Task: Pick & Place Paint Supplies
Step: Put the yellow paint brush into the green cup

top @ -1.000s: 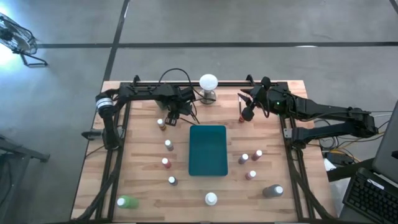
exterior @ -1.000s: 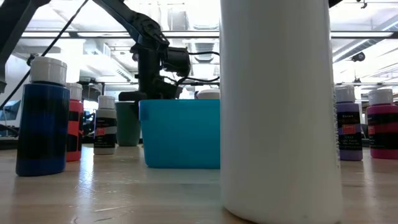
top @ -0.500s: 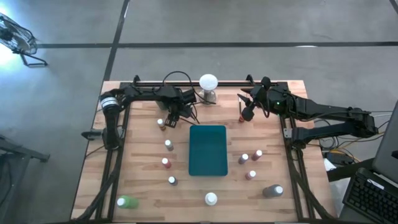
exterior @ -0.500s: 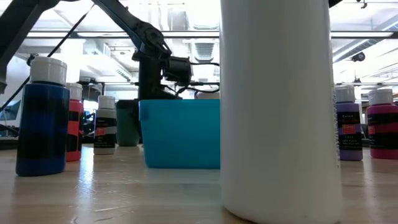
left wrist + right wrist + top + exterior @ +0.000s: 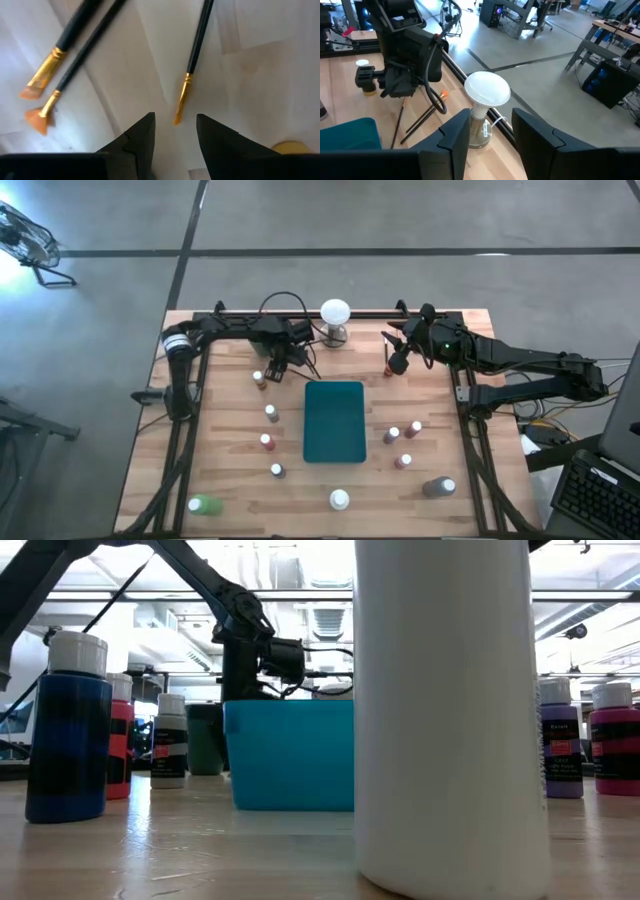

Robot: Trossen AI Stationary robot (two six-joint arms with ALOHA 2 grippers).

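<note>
Altogether three brushes below the left end effector.

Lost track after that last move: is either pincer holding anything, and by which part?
Nothing is held. The left pincer is open above the brushes with an empty gap. The right pincer is open too, facing the white ball.

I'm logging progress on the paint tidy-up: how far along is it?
Nothing looks done: the teal tray appears bare, bottles such as the green one stand scattered. The left gripper hangs open over three brushes, holding nothing; the right gripper is open, empty. Everything remains.
</note>
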